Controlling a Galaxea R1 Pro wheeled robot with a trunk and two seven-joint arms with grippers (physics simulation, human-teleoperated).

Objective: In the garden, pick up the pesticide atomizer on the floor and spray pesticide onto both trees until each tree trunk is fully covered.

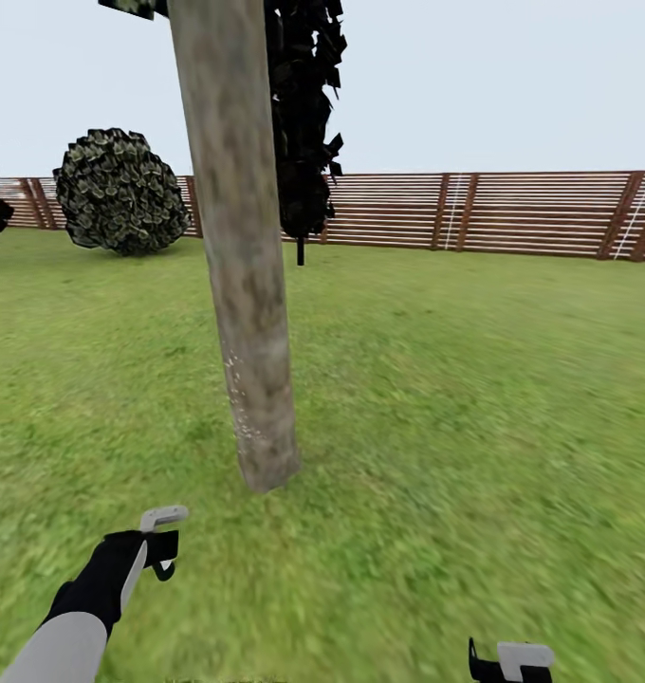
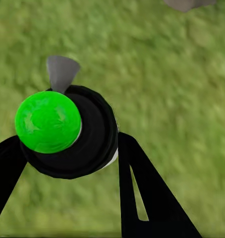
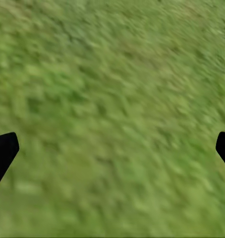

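Observation:
One tree trunk (image 1: pixel 247 285), a grey-tan mottled pole, rises from the grass just ahead of me, and tiny white specks of pesticide (image 1: pixel 235 379) dot its lower part. My left gripper (image 1: pixel 156 548) hovers low, to the left of the trunk's base, shut on the pesticide atomizer (image 1: pixel 163 518). In the left wrist view the atomizer (image 2: pixel 68 134) is a round black body with a bright green cap and a grey spout, held between the black fingers (image 2: pixel 142 193) of my left gripper (image 2: pixel 68 171). My right gripper (image 1: pixel 512 661) (image 3: pixel 112 148) hangs open over bare grass.
A narrow blackish tree (image 1: pixel 305 123) stands behind the trunk. A round bush (image 1: pixel 120 190) grows at the back left. The brown slat fence (image 1: pixel 512 213) closes off the lawn's far side. Open grass lies to the right. A grey shape (image 2: pixel 187 4) shows at the left wrist view's edge.

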